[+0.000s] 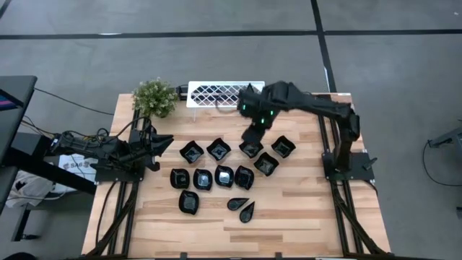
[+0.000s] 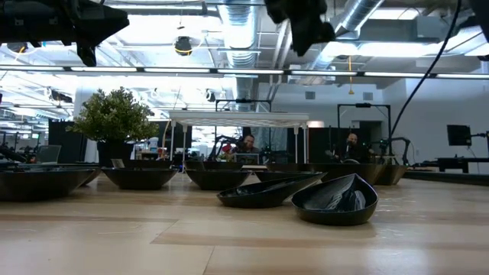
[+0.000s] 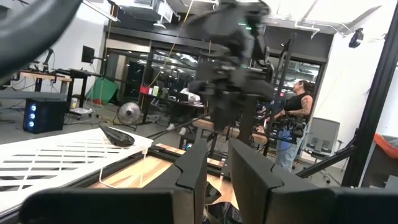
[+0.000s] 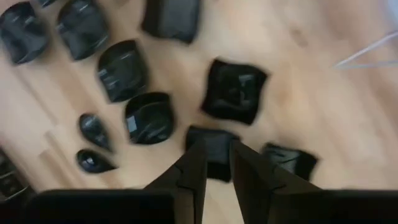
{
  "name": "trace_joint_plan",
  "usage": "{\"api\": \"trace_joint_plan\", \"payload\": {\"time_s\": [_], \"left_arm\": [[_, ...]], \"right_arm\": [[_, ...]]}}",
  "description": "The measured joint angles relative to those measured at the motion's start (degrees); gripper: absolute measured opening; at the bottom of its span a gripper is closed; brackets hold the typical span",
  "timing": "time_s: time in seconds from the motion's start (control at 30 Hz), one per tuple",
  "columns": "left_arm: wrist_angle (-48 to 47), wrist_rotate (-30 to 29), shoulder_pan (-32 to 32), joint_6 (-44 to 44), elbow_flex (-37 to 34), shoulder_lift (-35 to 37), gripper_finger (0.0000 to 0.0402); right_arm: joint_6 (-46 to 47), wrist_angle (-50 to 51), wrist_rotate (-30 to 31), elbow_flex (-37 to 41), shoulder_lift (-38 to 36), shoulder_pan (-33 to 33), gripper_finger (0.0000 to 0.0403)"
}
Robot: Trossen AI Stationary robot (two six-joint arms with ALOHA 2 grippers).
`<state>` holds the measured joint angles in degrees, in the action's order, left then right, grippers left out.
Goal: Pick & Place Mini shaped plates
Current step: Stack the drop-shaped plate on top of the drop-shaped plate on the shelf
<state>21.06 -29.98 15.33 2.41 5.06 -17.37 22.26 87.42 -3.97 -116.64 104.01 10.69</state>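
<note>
High view. My right gripper (image 1: 253, 137) hangs over the middle of the wooden table (image 1: 303, 209), above the back row of mini shaped plates (image 1: 224, 175). The plates lie as a loose cluster at mid-table: wavy-rimmed square ones at the back, rounded ones in the row nearer the front, and two teardrop-shaped plates (image 1: 242, 207) at the front of the group. My left gripper (image 1: 162, 142) waits at the table's left edge, well apart from the plates. A white lattice rack (image 1: 216, 94) lies at the back edge, with a small green plant (image 1: 154, 97) just beside it to the left.

Low view. Plates sit in a line across the tabletop; the nearest, a teardrop plate (image 2: 336, 200), rests beside a flatter one (image 2: 263, 192). The plant (image 2: 114, 116) and the rack (image 2: 238, 118) stand behind. People sit in the room beyond.

Left wrist view. My left fingers (image 3: 249, 180) stand nearly together with a narrow gap, holding nothing. The right arm (image 3: 230, 56) hangs ahead, above the plates. A person (image 3: 293, 118) stands behind.

Right wrist view. My right fingers (image 4: 245, 171) sit close with a slim gap, empty, above a square plate (image 4: 214, 149). Another square plate (image 4: 235, 91) lies just beyond; rounded and teardrop plates spread to one side.
</note>
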Motion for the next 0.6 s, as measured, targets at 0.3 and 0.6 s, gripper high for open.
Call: {"api": "trace_joint_plan", "payload": {"time_s": [0.3,0.6], "left_arm": [[0.0,0.0,0.0,0.0,0.0,0.0,0.0067],[0.0,10.1,0.0,0.0,0.0,0.0,0.0067]], "right_arm": [[23.5,-0.2,7.2,0.0,1.2,-16.5,0.0065],[55.5,-6.8,10.4,3.1,4.0,-31.7,0.0065]]}}
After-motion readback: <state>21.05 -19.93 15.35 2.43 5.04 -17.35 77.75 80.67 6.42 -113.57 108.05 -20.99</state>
